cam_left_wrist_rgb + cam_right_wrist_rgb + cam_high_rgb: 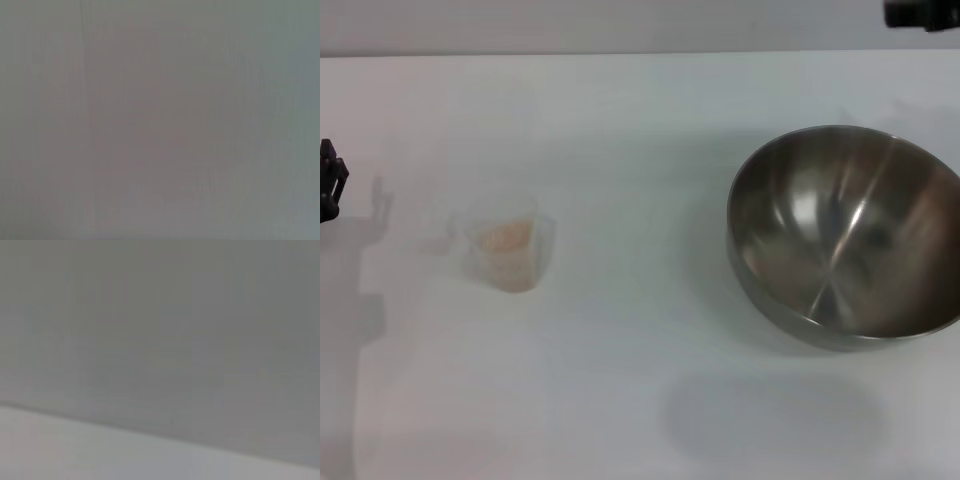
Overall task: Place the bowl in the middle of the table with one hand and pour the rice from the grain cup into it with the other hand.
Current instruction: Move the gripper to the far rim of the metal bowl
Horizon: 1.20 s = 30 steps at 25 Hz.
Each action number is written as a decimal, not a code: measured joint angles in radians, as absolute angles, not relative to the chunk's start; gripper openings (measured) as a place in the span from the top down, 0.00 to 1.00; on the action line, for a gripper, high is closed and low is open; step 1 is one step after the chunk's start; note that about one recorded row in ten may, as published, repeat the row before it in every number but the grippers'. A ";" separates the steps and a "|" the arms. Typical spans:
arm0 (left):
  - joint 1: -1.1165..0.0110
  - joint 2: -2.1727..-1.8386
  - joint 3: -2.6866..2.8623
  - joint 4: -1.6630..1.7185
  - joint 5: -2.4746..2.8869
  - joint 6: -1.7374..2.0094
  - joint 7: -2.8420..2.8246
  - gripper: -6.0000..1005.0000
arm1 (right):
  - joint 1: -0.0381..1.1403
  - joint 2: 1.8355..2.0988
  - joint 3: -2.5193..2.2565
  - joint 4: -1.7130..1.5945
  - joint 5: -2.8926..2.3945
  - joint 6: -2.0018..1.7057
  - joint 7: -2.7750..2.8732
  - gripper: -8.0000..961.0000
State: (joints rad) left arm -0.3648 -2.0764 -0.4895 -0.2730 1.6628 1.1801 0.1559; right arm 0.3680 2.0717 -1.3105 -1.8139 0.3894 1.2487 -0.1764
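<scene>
The left gripper (330, 180) shows only as a dark edge at nine o'clock of the head view, the right gripper (922, 12) as a dark corner at one o'clock; whether either is open cannot be told, and neither holds anything. The clear plastic grain cup (508, 250), with pale rice (507, 238) inside, stands at nine o'clock on the smooth white table (620, 130). The round, shiny steel bowl (845, 235) sits at three o'clock, well apart from it. Both wrist views show only blank grey surface
</scene>
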 joint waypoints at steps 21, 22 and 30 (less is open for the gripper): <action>-0.368 -2.075 -0.489 -0.273 1.663 1.170 0.157 0.19 | 0.405 2.069 -0.992 -1.549 0.510 1.497 -0.412 0.22; -0.368 -2.075 -0.489 -0.273 1.663 1.170 0.157 0.19 | 0.405 2.069 -0.992 -1.549 0.510 1.497 -0.412 0.22; -0.368 -2.075 -0.488 -0.273 1.663 1.170 0.156 0.19 | 0.427 2.072 -0.999 -1.438 0.495 1.432 -0.438 0.22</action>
